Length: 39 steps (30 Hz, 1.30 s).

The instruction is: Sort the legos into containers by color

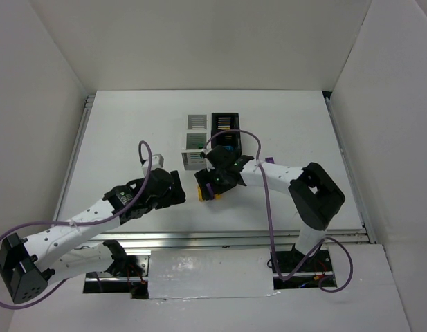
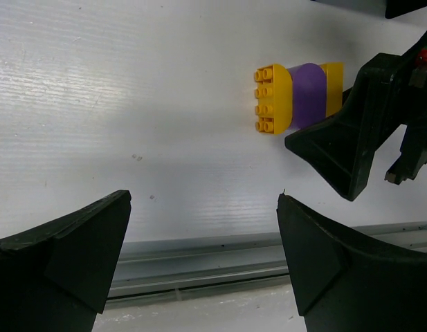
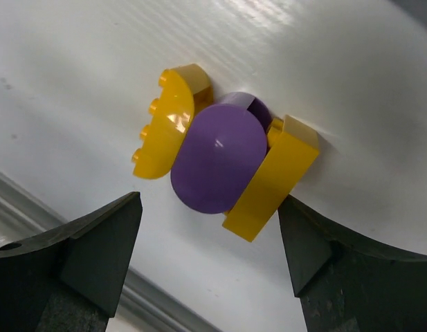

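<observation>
I place everything by the brick cluster point(image 1: 213, 193), since the whole job turns on it. To the left of the cluster, near it but apart, sits the left hand point(image 2: 204, 199). Its fingers are spread wide, with only bare white surface point(image 2: 130, 104) between them. From that hand the cluster lies ahead and off to the right, outside the line of its gap.

The cluster rests on the surface, not in any bin. It is three legos in a row: a yellow studded brick point(image 3: 165, 121) at the left end, a domed purple brick point(image 3: 216, 162) in the middle and a yellow end brick point(image 3: 272, 180) on the right. They look pressed together as one piece. The long axis runs through all three, yellow end to yellow end.

Right over the cluster hangs the right hand point(image 3: 208, 204), also spread and gripping nothing. Its two fingers stand off either end of the row, so the long axis lies across its gap, roughly along the line on which the fingers would close. I cannot tell whether a finger touches the yellow end brick. In the left wrist view it looks just beside it.

Beyond the cluster, away from the arm bases, stands the bin block point(image 1: 197, 123), two white and two black.

I judge that the right hand is the nearer and is lined up to take the cluster. With purple caught between yellows, the piece likely needs pulling apart before sorting, and the left hand is close enough to help.
</observation>
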{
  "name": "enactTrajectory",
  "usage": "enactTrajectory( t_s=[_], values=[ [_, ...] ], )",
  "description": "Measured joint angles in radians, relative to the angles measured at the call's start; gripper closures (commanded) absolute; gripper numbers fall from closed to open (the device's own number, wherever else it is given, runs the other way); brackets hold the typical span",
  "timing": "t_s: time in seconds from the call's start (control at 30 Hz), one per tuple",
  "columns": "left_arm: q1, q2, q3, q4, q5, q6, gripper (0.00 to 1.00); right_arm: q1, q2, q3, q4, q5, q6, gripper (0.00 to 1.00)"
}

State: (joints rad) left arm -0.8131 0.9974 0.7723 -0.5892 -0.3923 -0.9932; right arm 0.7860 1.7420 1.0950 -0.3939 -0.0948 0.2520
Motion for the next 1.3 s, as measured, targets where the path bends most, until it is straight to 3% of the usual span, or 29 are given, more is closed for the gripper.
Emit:
enactTrajectory(
  t_s=[0.17,0.33,0.5,0.9,1.3],
  values=[
    [0.000,0.033,0.018,0.008,-0.008,0.008,0.00,0.000,-0.060,-0.039,0.031,-0.042,0.105,0.09],
    [0.000,0.124,0.077,0.035,-0.011,0.033,0.01,-0.002,-0.254,-0.105,0.031,-0.012,0.192,0.06],
    [0.003,0.244,0.120,0.076,-0.001,0.054,0.00,-0.014,-0.453,-0.130,0.005,0.117,0.259,0.00],
    [-0.015,0.631,0.332,0.111,0.029,0.040,0.01,-0.048,-0.882,-0.246,-0.188,0.444,0.432,0.00],
    [-0.074,0.877,0.575,0.058,0.000,0.001,0.00,-0.058,-0.940,-0.279,-0.259,0.467,0.435,0.00]
  ],
)
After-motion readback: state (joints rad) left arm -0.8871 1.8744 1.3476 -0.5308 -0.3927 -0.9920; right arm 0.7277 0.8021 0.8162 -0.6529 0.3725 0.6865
